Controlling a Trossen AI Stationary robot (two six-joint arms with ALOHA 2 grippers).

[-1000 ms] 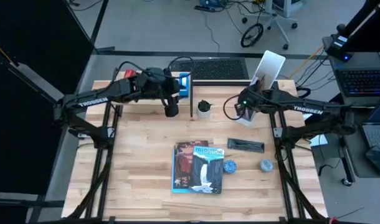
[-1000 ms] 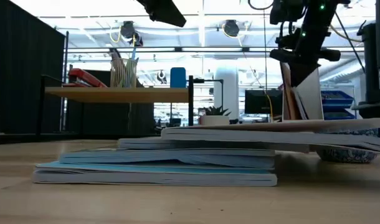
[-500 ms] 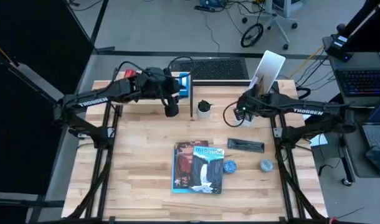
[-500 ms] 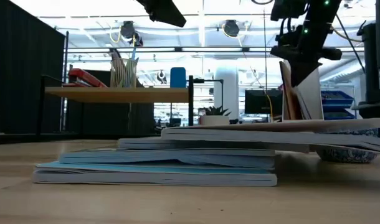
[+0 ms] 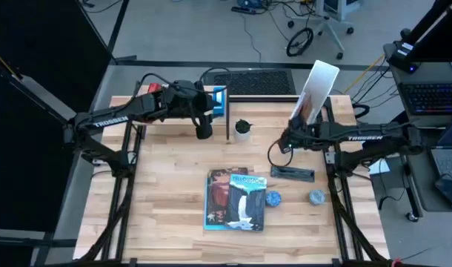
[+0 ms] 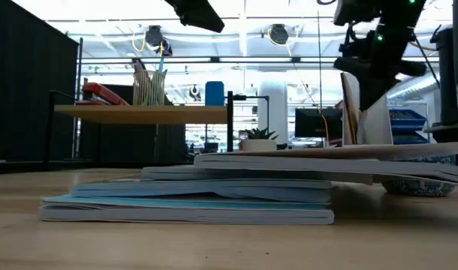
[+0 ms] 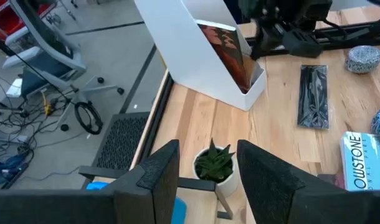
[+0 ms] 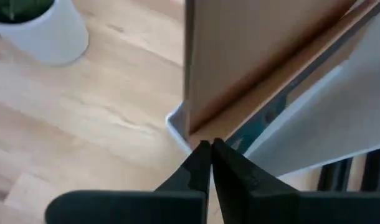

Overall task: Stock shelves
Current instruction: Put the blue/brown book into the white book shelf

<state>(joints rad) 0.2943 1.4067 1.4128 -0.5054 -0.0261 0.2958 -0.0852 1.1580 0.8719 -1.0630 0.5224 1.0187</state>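
Note:
The white file holder stands at the table's far right, with a brown book and others upright in it. The low wood shelf at the far left carries a red stapler, a pen cup and a blue item. A stack of books lies flat mid-table. My right gripper is shut, just in front of the holder's low front wall. My left gripper hangs open over the shelf's right end, above a small potted plant, with nothing between its fingers. My right gripper's shut fingertips stand right at the file holder's low front wall and the brown book's bottom corner. Whether they touch either, I cannot tell.
A black flat packet lies near the right gripper. Two small round things sit beside the book stack. A keyboard lies beyond the far edge. Bare wood shows at the near left.
My right gripper has shifted only slightly at the file holder, staying shut. The left arm has kept still.

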